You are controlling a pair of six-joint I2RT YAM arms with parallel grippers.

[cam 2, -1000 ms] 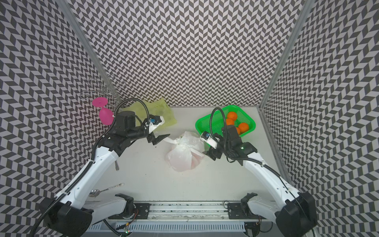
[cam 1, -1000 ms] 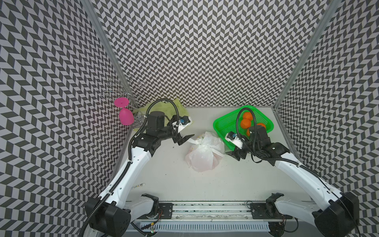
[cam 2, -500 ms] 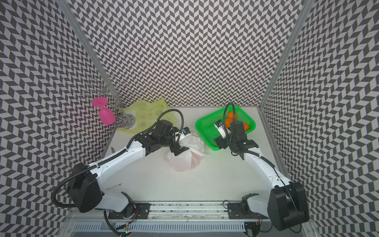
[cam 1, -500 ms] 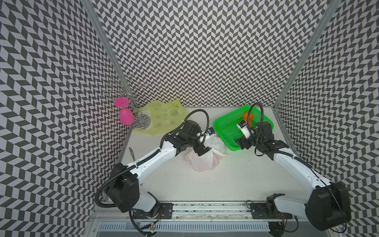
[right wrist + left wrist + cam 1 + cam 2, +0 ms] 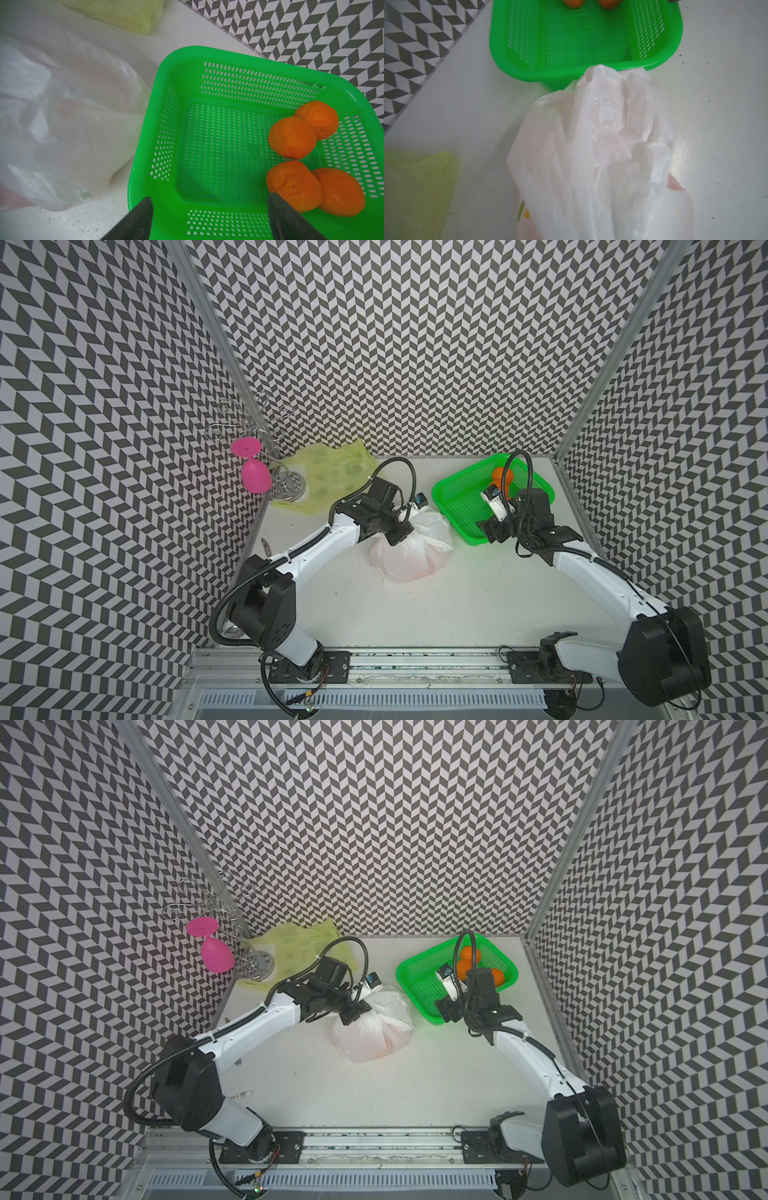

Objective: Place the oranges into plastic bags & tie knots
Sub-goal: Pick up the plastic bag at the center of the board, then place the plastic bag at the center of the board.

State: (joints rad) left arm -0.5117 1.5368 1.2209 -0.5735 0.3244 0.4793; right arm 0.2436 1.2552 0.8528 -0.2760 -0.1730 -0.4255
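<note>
While the left claw (image 5: 397,537) is closed on the gathered top of the white bag (image 5: 415,562), the plastic stands drawn up toward the left wrist camera and hides the fingers. The bag sits mid-tabletop (image 5: 415,614) against the green mesh basket (image 5: 187,54), with a pink tint showing through its lower folds. The right claw (image 5: 209,197) hangs open over the basket's near rim, one finger just beside an orange. Four oranges (image 5: 292,137) lie clustered at one side of the basket. The yellow-green bag (image 5: 328,472) lies crumpled in the back corner beside the wire rack (image 5: 266,439).
</note>
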